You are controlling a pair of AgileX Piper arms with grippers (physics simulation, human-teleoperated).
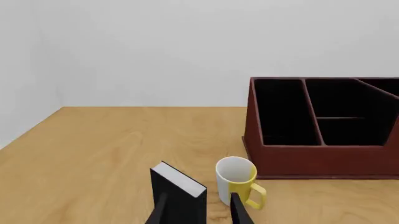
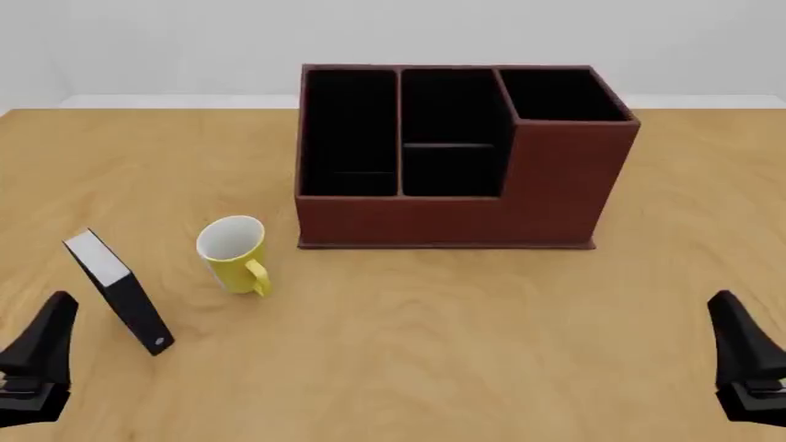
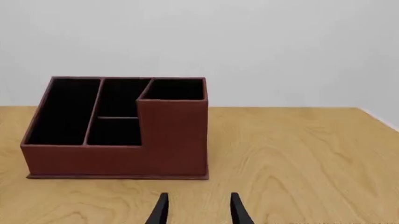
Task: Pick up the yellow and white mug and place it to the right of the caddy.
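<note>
Wood-grain table bears glossy cylindrical mug (loop-handled).

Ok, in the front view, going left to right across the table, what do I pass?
Left gripper → black and white slab → yellow and white mug → caddy → right gripper.

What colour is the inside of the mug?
White inside the mug, yellow outside. The front view shows it best.

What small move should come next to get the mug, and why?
Probably ease the left claw forward toward the yellow and white mug. It looks open, holds nothing, and the mug stands upright just ahead, left of the caddy.
</note>
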